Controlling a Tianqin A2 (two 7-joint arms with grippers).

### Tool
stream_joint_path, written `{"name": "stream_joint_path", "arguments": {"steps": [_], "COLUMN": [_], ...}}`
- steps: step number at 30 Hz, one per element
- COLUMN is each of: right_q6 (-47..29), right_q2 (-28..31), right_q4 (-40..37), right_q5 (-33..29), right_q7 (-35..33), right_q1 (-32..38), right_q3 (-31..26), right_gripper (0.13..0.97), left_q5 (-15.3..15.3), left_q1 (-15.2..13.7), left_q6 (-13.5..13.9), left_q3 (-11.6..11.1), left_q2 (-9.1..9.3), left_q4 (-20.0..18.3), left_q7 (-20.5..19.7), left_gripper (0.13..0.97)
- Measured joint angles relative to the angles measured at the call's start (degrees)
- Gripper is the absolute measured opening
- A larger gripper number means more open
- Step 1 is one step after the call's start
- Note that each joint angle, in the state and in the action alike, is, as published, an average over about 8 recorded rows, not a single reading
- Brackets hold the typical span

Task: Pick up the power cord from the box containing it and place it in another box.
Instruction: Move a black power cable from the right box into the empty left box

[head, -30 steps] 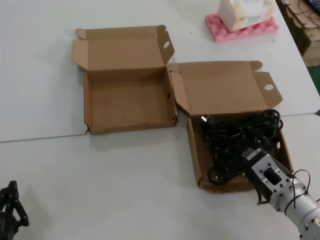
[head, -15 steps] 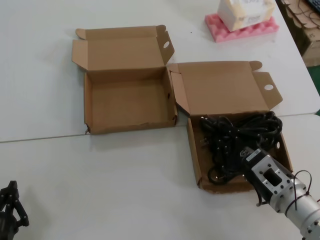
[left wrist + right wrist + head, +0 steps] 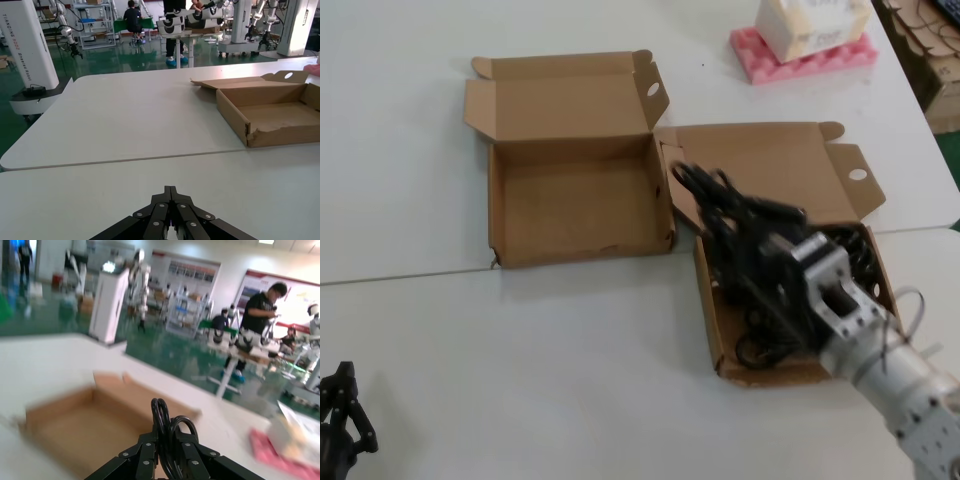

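Right gripper (image 3: 782, 252) pinching looped power cord (image 3: 725, 215), raised above splayed-ear cardboard box (image 3: 770, 160). Squarish box (image 3: 575, 200) beside. Left gripper (image 3: 170, 212) parked low over table (image 3: 550, 340), jaws pressed together.

left gripper (image 3: 171, 212) – parked low, fingers together | right gripper (image 3: 772, 252) – raised, clamped

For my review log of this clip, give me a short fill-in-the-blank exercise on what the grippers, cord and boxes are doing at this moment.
1. The power cord is held by the ____ gripper.
2. The squarish box with the ragged corner holds ____.
3. The left gripper sits near the table's ____ edge, away from both boxes.
4. Beyond the wide-lidded box lies a foam pad coloured ____.

Missing words: right; nothing; front; pink
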Motion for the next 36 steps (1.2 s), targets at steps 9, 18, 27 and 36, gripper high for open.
{"name": "stream_joint_path", "arguments": {"steps": [9,18,27,36], "right_q6": [-6.18,-6.71,-6.21,-5.45], "right_q2": [-9.62,-21.10,-32.88,-37.13], "right_q4": [-3.30,-25.66,-48.52,-56.68], "right_q5": [-4.28,-8.55,-13.52,-15.46], "right_q7": [0.00,0.00,0.00,0.00], "right_q1": [8.95,24.73,33.46,35.59], "right_q3": [-1.11,-15.86,-23.54,-24.64], "right_gripper": [0.197,0.196,0.195,0.195], "left_q5": [0.01,0.01,0.01,0.01], "left_q1": [0.00,0.00,0.00,0.00], "left_q6": [0.00,0.00,0.00,0.00], "left_q3": [0.00,0.00,0.00,0.00], "left_q2": [0.00,0.00,0.00,0.00], "left_q4": [0.00,0.00,0.00,0.00], "left_q7": [-0.02,-0.02,-0.02,-0.02], "left_gripper": [0.163,0.163,0.163,0.163]}}
